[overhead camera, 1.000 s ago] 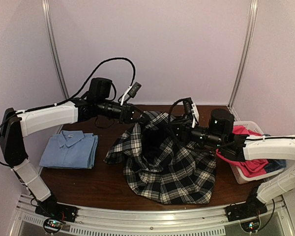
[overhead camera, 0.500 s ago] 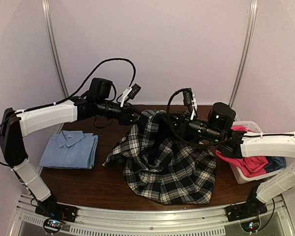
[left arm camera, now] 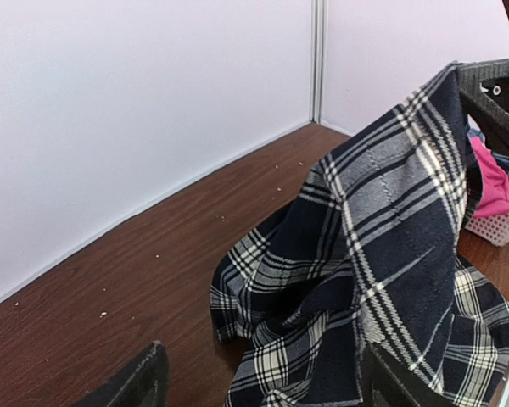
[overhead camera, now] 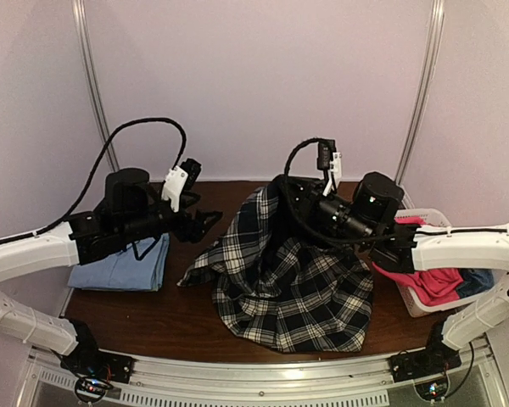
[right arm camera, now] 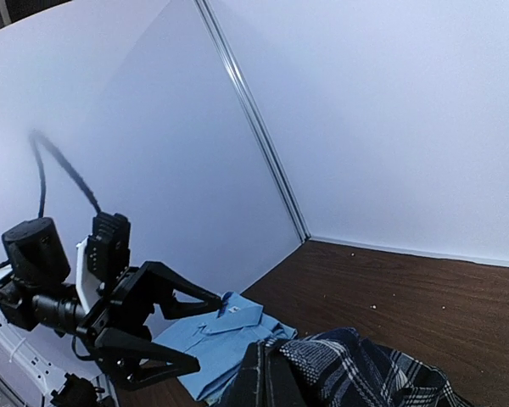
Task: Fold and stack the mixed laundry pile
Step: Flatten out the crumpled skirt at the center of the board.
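Observation:
The black-and-white plaid shirt (overhead camera: 293,284) lies spread mid-table, with one edge pulled up into a peak. My right gripper (overhead camera: 279,190) is shut on that raised edge; in the right wrist view the plaid shirt (right arm camera: 365,373) bunches at my right gripper (right arm camera: 270,381). My left gripper (overhead camera: 206,222) hangs open left of the shirt, holding nothing, and it shows open in the right wrist view too (right arm camera: 208,332). In the left wrist view the plaid shirt (left arm camera: 382,237) rises ahead of the open fingers (left arm camera: 140,386). A folded light blue shirt (overhead camera: 123,267) lies at the left. Hot-pink trousers (overhead camera: 428,284) and a duller blue cloth (overhead camera: 479,280) sit in the basket.
A white lattice basket (overhead camera: 433,222) stands at the table's right edge, under my right arm. Pale walls with metal corner posts (overhead camera: 96,93) close in the back and sides. Bare brown tabletop (left arm camera: 153,271) shows behind and left of the plaid shirt.
My left gripper let go of the plaid shirt, opened and drew back to the left. My right gripper shut on the shirt's upper edge and raised it.

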